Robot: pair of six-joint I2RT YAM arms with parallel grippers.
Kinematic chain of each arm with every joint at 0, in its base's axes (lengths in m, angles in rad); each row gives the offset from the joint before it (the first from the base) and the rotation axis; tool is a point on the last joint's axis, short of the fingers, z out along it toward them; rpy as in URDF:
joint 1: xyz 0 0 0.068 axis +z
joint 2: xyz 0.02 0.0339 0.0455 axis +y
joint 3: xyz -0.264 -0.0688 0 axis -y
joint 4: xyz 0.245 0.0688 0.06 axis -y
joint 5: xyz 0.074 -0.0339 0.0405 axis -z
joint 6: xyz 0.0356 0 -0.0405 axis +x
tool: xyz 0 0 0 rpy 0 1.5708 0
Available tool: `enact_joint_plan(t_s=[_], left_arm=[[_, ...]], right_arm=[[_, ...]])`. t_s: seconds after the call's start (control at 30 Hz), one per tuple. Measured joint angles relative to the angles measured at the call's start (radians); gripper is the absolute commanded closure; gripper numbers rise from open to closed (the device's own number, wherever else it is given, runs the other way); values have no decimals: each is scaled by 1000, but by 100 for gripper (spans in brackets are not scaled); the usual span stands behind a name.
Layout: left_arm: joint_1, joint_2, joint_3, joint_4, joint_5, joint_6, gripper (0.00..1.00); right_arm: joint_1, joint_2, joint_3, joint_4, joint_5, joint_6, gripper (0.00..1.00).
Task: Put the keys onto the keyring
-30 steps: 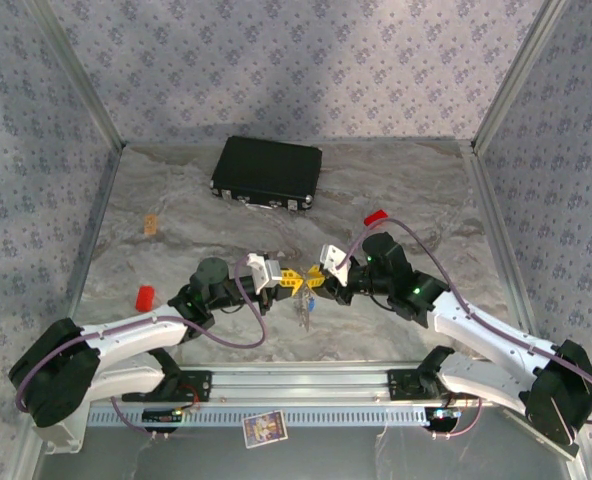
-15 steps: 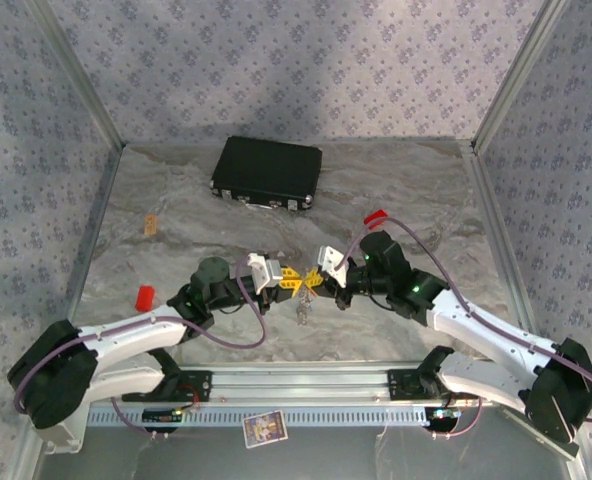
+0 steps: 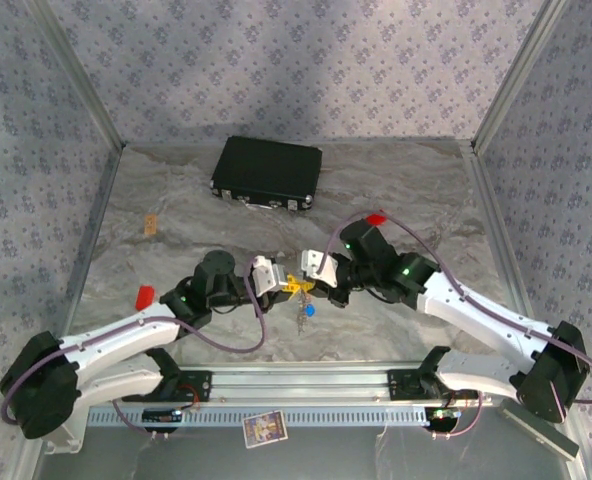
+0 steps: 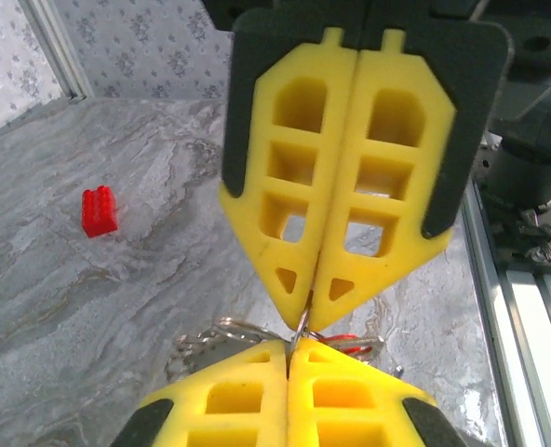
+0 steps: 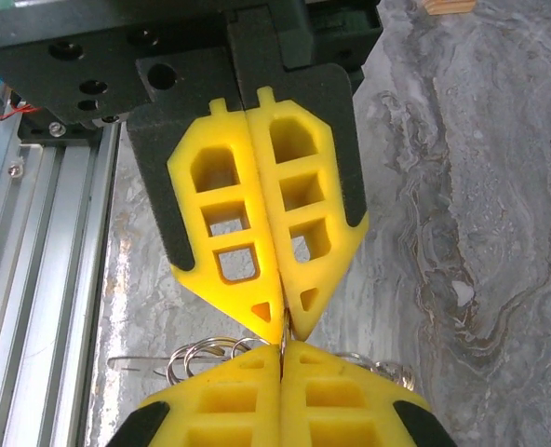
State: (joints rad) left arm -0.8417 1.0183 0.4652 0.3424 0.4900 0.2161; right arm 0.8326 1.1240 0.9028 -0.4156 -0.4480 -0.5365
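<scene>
From above, the left claw (image 3: 292, 285) and the right claw (image 3: 307, 288) meet tip to tip over the middle of the surface (image 3: 176, 200), towards its near edge. The keys (image 3: 303, 310) sit just below the meeting point, one with a blue head. A black case (image 3: 266, 172) lies by the far edge. A red block (image 3: 145, 295) sits near the left edge, and a second red block (image 3: 377, 216) lies towards the right edge behind the right arm. In the left wrist view both claws have their yellow fingers pressed fully together, tips facing. A thin wire of the keyring (image 4: 227, 328) runs into the seam between them, pinched at both tips. In the right wrist view the two closed claws again touch tip to tip, and the silver loops lie just left of the tips.
</scene>
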Motion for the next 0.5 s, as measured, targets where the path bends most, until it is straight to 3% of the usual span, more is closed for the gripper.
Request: enact_joint_plan(t_s=[0.07, 0.1, 0.3, 0.5], left_arm=[[-3, -9, 0, -5, 0, 2, 100], [-3, -13, 0, -5, -1, 1, 100], [-2, -24, -48, 86, -5, -34, 100], [-2, -11, -97, 184, 9, -68, 100]], right_arm=[[0, -6, -4, 10, -1, -5, 75], [-3, -16, -11, 21, -4, 0, 73], [-85, -143, -163, 173, -65, 92, 72], [-95, -146, -252, 291, -111, 180, 75]])
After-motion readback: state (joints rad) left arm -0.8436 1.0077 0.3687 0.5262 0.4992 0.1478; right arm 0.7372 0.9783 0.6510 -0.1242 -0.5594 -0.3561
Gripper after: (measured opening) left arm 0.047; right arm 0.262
